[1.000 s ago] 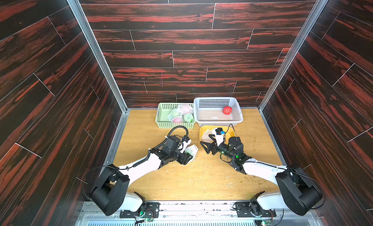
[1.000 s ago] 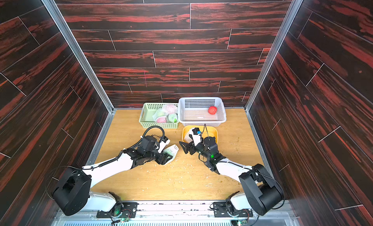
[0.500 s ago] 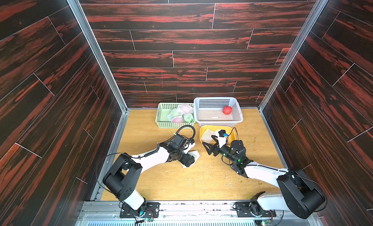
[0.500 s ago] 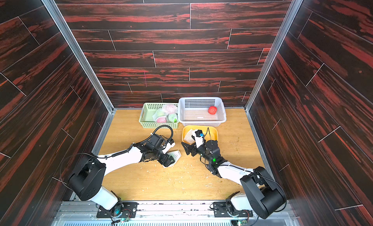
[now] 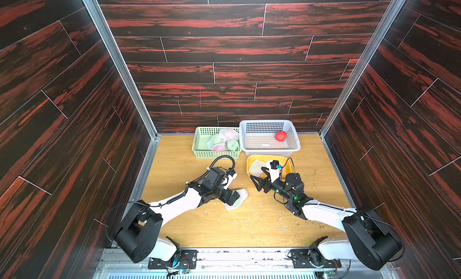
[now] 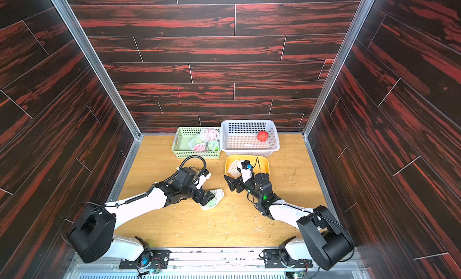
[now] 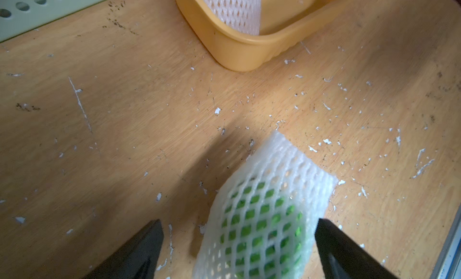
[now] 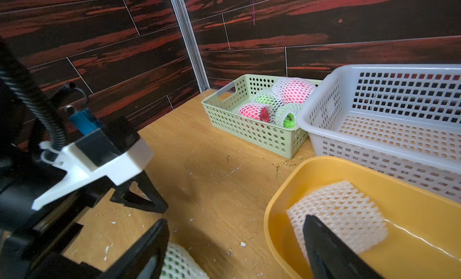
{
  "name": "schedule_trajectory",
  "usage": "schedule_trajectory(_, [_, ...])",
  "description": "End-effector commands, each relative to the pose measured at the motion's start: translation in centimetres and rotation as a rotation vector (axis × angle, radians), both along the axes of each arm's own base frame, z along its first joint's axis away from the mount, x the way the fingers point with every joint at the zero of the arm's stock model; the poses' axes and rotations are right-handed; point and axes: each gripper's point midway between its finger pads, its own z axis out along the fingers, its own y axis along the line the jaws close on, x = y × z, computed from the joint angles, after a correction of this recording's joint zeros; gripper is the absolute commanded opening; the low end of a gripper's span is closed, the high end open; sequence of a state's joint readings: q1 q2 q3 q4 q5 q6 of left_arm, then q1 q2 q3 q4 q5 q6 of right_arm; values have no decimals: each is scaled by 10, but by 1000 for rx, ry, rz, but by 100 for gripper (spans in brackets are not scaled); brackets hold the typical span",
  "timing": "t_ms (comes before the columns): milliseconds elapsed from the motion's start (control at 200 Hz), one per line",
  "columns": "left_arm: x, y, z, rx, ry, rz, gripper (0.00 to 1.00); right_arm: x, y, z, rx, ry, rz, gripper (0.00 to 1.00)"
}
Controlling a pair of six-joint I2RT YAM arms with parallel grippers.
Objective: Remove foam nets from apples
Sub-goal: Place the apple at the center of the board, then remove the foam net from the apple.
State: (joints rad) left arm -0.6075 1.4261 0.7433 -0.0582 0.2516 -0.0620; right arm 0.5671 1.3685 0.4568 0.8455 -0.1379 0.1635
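netted green apple [image 7: 259, 225] sits on the desk [image 7: 124, 115]
left fingers [image 7: 139, 250] spread either side of the apple in its net [image 7: 287, 160]; right fingers [image 8: 324, 245] spread, empty, near the yellow tray [image 7: 237, 51].

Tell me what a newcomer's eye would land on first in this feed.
First, the green apple in its white foam mesh net, lying on the wooden table between the open jaws of the left gripper. Next, the lone bare red apple in the white perforated plastic basket, beside the pale green perforated basket holding four netted apples.
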Motion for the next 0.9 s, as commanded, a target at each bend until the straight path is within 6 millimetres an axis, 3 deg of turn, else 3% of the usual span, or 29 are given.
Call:
schedule_trajectory(0, [0, -4, 15, -119, -72, 3, 100, -3, -1, 10, 16, -25, 2, 88])
schedule_trajectory(130, [-11, -5, 8, -185, -73, -7, 100, -2, -1, 10, 16, -25, 2, 88])
schedule_trajectory(251, [-17, 0, -11, -193, -28, 33, 100, -3, 0, 9, 16, -21, 6, 88])
schedule_trajectory(556, [-15, -5, -40, -204, 21, 43, 99, -2, 1, 8, 17, -16, 13, 88])
schedule_trajectory(711, [-14, -9, -29, -201, -9, 16, 100, 0, 6, -2, 5, 19, 25, 88])
schedule_trajectory(897, [-15, -7, 4, -193, -83, -20, 98, 0, 9, 2, 16, 52, 40, 89])
